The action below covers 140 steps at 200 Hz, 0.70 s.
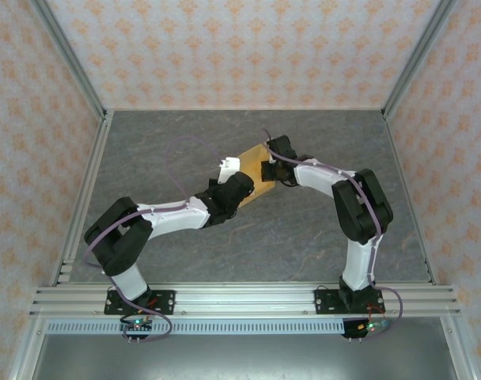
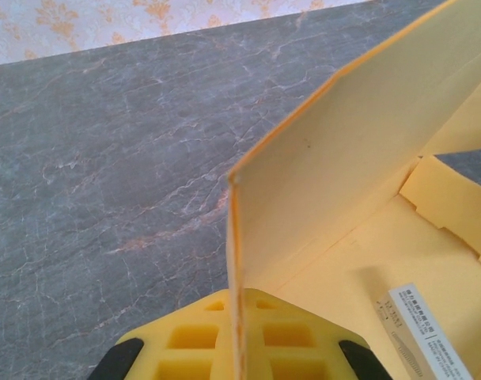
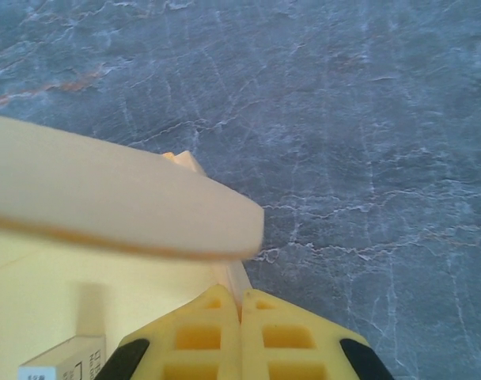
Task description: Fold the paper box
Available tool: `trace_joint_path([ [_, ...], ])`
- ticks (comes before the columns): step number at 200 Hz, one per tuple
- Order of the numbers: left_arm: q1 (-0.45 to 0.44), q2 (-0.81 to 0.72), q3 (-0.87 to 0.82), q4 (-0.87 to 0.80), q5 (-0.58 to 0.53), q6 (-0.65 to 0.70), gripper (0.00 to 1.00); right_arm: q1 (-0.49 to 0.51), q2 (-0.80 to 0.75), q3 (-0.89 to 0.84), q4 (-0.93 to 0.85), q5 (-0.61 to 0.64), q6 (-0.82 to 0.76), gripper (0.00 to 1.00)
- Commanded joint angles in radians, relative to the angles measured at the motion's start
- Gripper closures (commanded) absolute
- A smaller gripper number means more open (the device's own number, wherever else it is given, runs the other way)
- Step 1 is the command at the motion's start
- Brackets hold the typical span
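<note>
On the aluminium rail (image 1: 248, 294) I see the left arm (image 1: 165, 215) and right arm (image 1: 359, 207) rise off black base plates (image 1: 142, 301): white shells, black joints, a purple cable (image 1: 181, 141) looping along each. The left gripper (image 2: 239, 305) and right gripper (image 3: 242, 305) have yellow fingers (image 2: 189, 336) moulded with square pockets.

- paper box (image 1: 251, 168): light orange-tan thin card, die-cut sheet, partly folded, not yet closed.
- Lies mid-table (image 1: 304, 237), base panel flat on the grey surface.
- One long side panel (image 2: 343, 150) stands upright off the base; a smaller notched flap (image 2: 442, 198) sits beyond it.
- Small white printed carton (image 2: 421, 332) on the inner base face.
</note>
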Motion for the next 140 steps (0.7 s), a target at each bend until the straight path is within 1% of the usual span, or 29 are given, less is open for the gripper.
trace_joint_path([
  [1,-0.01,-0.032,-0.002,0.008,0.01,0.001,1.0,0.056,0.028,-0.056,-0.137,0.16,-0.008,0.95],
  [28,-0.01,-0.031,-0.001,0.006,0.005,0.005,1.0,0.056,-0.026,-0.1,-0.076,0.132,-0.024,0.94],
  [58,-0.009,-0.03,-0.005,0.007,-0.004,0.008,1.0,0.025,-0.111,-0.102,-0.061,0.045,-0.033,0.82],
  [84,-0.009,-0.028,-0.011,0.022,-0.004,0.032,1.0,-0.037,-0.173,-0.089,-0.075,-0.102,-0.026,0.66],
  [98,-0.009,-0.029,-0.014,0.038,0.002,0.064,1.0,-0.071,-0.199,-0.082,-0.093,-0.191,-0.024,0.59],
  [115,-0.002,-0.035,-0.021,0.056,0.009,0.099,1.0,-0.104,-0.23,-0.086,-0.119,-0.272,-0.028,0.55],
  [140,0.016,-0.057,-0.052,0.108,0.047,0.14,1.0,-0.168,-0.272,-0.132,-0.13,-0.407,-0.022,0.54],
])
